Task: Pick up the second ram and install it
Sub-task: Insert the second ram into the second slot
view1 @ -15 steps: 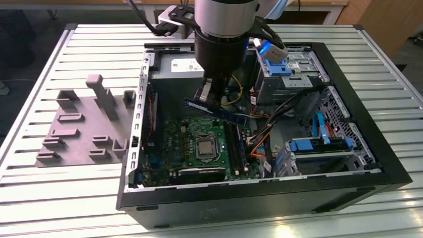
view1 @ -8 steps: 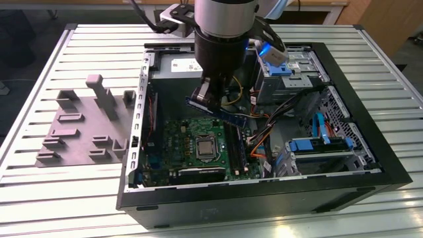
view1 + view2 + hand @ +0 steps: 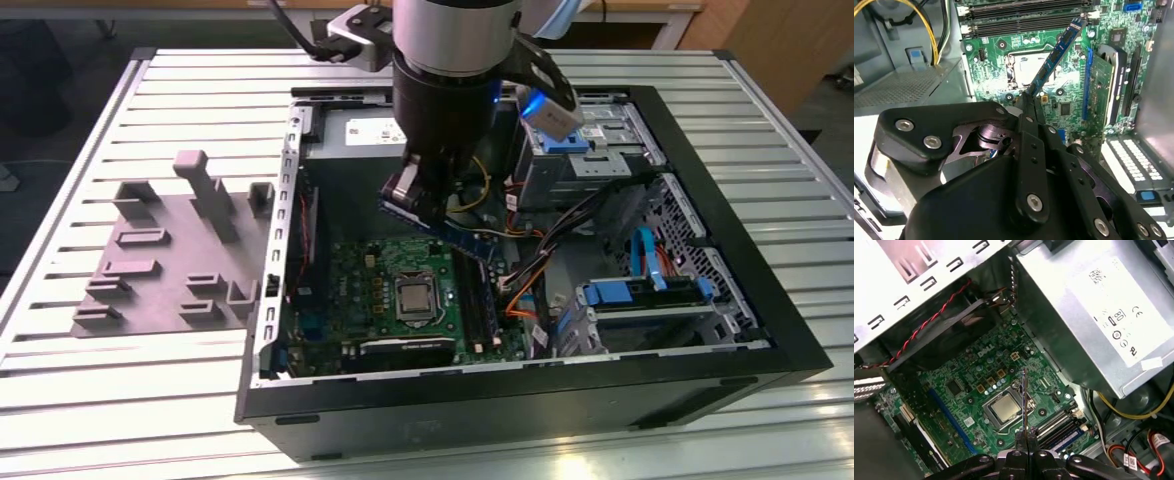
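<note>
My gripper point(image 3: 411, 200) hangs inside the open computer case point(image 3: 534, 400), above the green motherboard point(image 3: 387, 300). It is shut on one end of the second ram point(image 3: 447, 232), a thin blue-green stick that juts out tilted over the board. In the second wrist view the ram point(image 3: 1056, 55) slants away from the gripper point(image 3: 1029, 99) over the processor socket point(image 3: 1026, 62), its far end over the end of the long black slots point(image 3: 1024, 15). Seen edge-on in the first wrist view, the ram point(image 3: 1024, 400) rises from the gripper point(image 3: 1027, 432) beside the slots point(image 3: 1056, 426). The stick touches no slot.
A grey moulded tray point(image 3: 160, 260) with raised blocks lies on the slatted table at the exterior view's left. The silver power supply point(image 3: 1094, 315) stands close to the slots. Orange and yellow cables point(image 3: 527, 290) and blue drive brackets point(image 3: 641, 290) crowd the case at the exterior view's right.
</note>
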`<state>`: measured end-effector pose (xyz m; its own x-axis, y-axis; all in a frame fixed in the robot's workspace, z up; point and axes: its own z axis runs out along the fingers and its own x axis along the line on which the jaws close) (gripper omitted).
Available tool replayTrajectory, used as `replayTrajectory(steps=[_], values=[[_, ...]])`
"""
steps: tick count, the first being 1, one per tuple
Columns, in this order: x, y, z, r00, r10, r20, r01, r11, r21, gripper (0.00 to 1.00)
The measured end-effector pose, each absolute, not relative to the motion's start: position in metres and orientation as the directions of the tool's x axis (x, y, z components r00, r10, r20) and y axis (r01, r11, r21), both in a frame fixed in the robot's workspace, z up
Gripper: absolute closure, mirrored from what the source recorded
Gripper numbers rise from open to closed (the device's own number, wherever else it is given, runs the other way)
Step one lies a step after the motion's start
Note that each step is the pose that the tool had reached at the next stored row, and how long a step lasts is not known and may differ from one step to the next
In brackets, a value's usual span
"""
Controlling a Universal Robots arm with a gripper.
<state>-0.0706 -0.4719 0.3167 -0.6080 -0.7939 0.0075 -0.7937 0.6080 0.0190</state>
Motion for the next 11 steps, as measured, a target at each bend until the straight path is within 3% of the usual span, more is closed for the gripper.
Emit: replayTrajectory(steps=[11], values=[[-0.0706,-0.4719,0.3167,-0.689,-0.725,0.007,-0.725,0.689,0.019,0.89]])
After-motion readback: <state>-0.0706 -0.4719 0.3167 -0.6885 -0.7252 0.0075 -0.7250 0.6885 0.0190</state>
